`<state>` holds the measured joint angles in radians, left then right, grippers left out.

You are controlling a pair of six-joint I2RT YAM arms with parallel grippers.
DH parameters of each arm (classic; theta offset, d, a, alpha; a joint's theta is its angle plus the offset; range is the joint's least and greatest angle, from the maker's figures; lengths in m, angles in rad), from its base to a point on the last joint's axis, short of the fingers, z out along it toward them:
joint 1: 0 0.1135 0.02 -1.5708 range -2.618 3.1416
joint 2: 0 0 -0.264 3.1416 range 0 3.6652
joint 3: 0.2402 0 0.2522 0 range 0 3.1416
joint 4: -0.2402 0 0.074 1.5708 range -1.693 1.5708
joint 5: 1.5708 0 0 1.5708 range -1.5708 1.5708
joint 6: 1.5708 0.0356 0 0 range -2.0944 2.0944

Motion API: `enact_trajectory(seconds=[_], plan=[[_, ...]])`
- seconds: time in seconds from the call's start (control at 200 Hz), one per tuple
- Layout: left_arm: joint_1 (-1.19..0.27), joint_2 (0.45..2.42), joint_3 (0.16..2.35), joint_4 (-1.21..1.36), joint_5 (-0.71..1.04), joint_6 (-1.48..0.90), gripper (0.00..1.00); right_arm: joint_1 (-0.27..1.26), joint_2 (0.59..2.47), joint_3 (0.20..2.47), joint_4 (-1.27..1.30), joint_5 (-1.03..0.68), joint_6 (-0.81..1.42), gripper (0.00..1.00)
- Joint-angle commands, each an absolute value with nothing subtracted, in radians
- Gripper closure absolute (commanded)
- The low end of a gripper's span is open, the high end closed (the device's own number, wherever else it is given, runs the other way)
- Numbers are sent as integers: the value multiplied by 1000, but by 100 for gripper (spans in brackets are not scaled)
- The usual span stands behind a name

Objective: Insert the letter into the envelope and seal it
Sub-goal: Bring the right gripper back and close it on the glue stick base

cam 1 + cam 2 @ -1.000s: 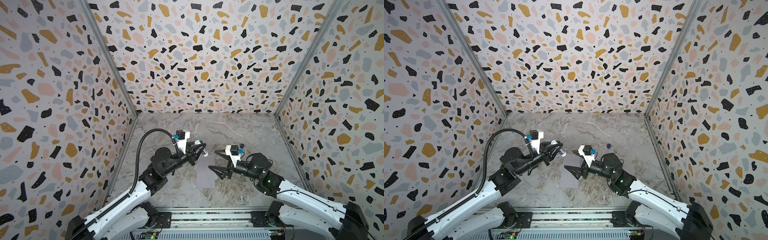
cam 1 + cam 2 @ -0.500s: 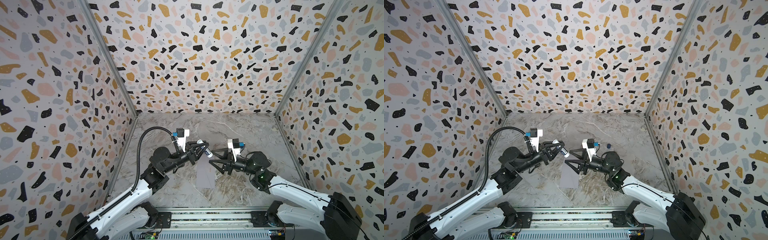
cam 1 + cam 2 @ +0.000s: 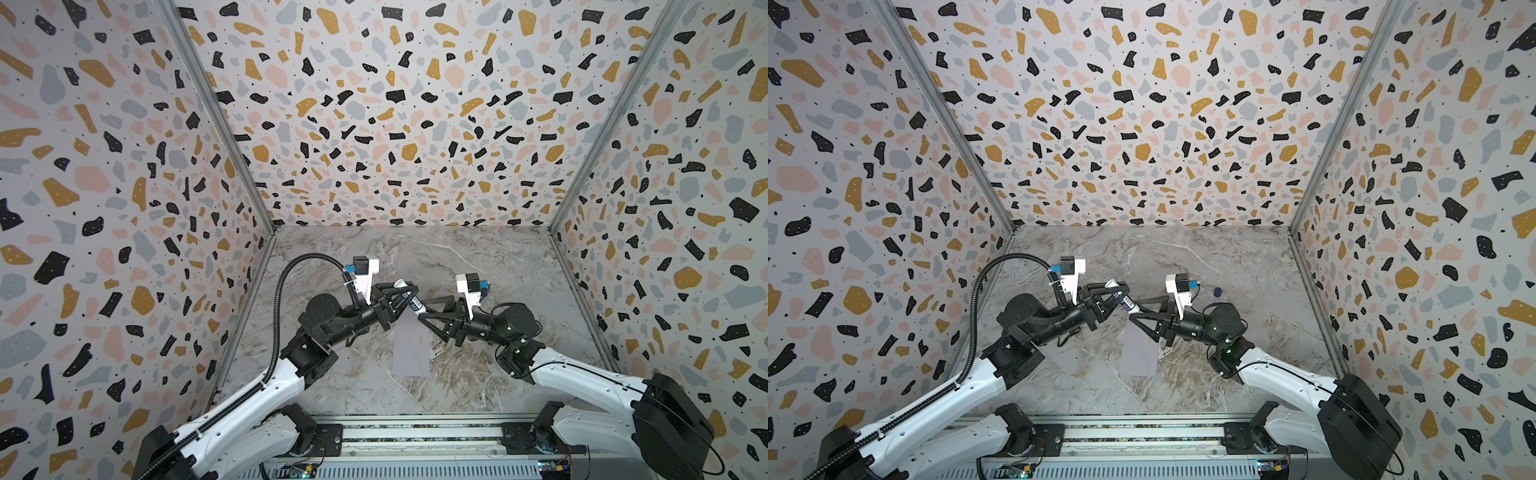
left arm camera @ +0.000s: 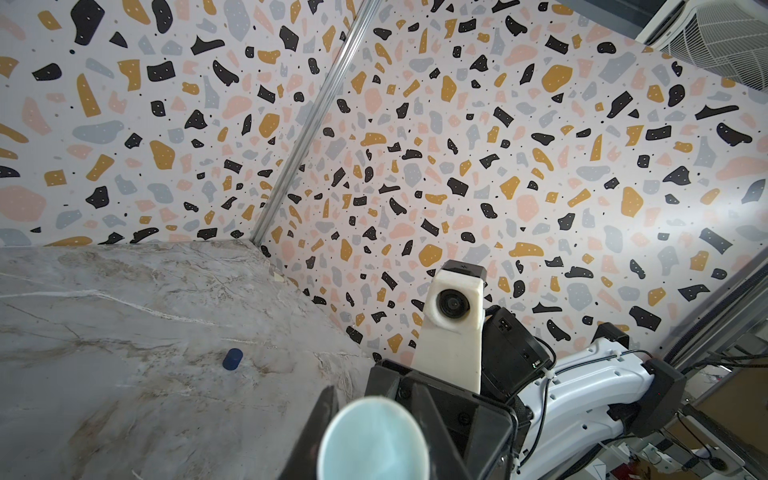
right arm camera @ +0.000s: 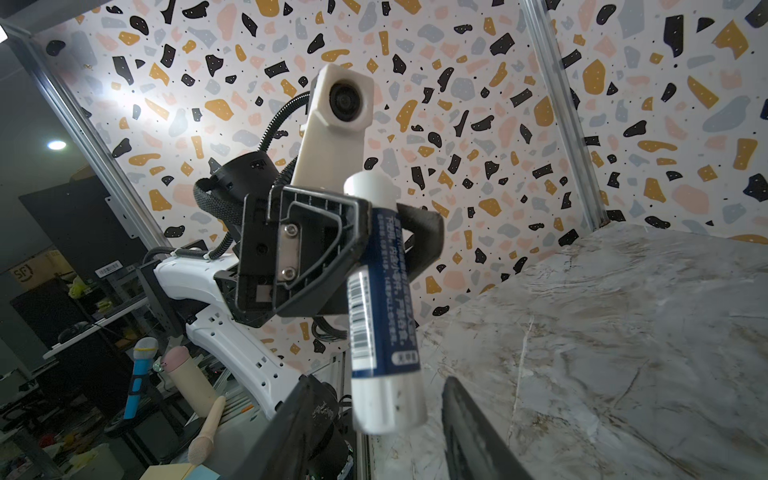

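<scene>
The envelope (image 3: 411, 353) (image 3: 1138, 353), pale grey-lavender, lies flat on the marble table (image 3: 478, 266) in both top views, long side running away from the arm bases, its far end under the two grippers meeting above it. A tiny gold mark shows near its right edge. High above that far end the left gripper (image 3: 406, 300) is pinched round the middle of a glue stick (image 5: 382, 299), white with a dark blue printed label and a barcode, tilted with its lower end pointing down toward the right arm. The right gripper (image 5: 380, 386) faces it head-on, its jaws spread to either side of the stick's white lower end; in the right wrist view a gap is plain on one side, and contact on the other cannot be told. A small dark blue cap (image 3: 1217, 292) (image 4: 232, 359) lies alone on the table behind the right gripper, well apart from the envelope. Terrazzo-patterned walls (image 3: 395, 124) close the table in on three sides
</scene>
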<state>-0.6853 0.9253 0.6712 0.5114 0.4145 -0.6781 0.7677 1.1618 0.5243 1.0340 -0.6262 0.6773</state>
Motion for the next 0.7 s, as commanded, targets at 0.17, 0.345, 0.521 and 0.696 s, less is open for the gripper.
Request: enact_trajectory(seconds=[0.17, 0.345, 0.521, 0.696], plan=[[-681, 917, 674, 584, 429, -683, 100, 764, 1177, 552, 1095, -644, 699, 61], [-681, 921, 672, 584, 426, -683, 100, 764, 1179, 557, 1100, -634, 707, 77], [-681, 927, 667, 586, 424, -683, 100, 764, 1170, 563, 1075, -597, 705, 92], [-681, 932, 661, 581, 411, -680, 100, 790, 1102, 600, 862, -436, 556, 100]])
